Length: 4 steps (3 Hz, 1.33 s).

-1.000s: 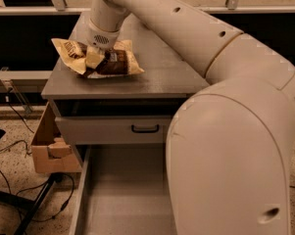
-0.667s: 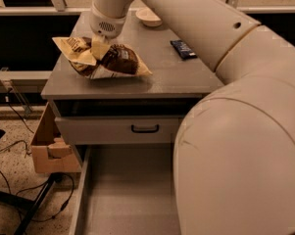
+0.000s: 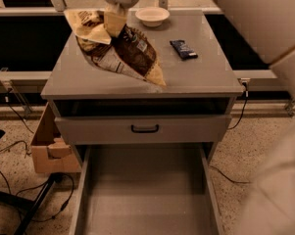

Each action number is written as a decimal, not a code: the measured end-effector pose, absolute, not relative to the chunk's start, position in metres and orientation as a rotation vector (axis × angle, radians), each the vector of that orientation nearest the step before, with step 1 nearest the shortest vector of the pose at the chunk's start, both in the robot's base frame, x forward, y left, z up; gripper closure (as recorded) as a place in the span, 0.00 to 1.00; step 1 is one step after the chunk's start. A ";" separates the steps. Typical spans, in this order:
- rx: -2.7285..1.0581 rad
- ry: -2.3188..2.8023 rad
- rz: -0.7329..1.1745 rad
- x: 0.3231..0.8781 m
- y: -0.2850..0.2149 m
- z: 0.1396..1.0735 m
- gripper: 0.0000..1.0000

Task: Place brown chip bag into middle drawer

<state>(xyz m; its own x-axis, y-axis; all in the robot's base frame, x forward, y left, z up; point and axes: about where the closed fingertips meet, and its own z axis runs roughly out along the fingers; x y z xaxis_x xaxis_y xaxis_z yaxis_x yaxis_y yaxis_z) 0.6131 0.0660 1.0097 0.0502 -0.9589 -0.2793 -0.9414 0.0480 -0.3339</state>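
Observation:
The brown chip bag (image 3: 122,50), cream-tan at the edges with a dark brown centre, hangs tilted from my gripper (image 3: 115,22) over the left half of the cabinet top (image 3: 201,80). Its lower corner reaches down near the top's front edge. My gripper is at the upper edge of the camera view, shut on the bag's upper part. The middle drawer (image 3: 144,195) is pulled out below, a wide grey drawer with a flat bare floor and low side walls. Above it sits a closed drawer front with a black handle (image 3: 144,129).
A white bowl (image 3: 152,16) and a small dark blue bar wrapper (image 3: 183,49) lie on the cabinet top. A cardboard box (image 3: 49,148) stands left of the cabinet, with cables on the floor. My arm (image 3: 269,18) fills the right side of the view.
The gripper has risen with the bag, which now hangs raised instead of lying flat. The arm has swung out of the way, uncovering the bowl, the wrapper and the open drawer.

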 end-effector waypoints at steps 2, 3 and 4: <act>-1.573 2.029 -0.056 0.485 0.001 1.051 1.00; -1.448 2.080 -0.059 0.437 -0.029 1.045 1.00; -1.436 2.107 -0.057 0.429 -0.037 1.034 1.00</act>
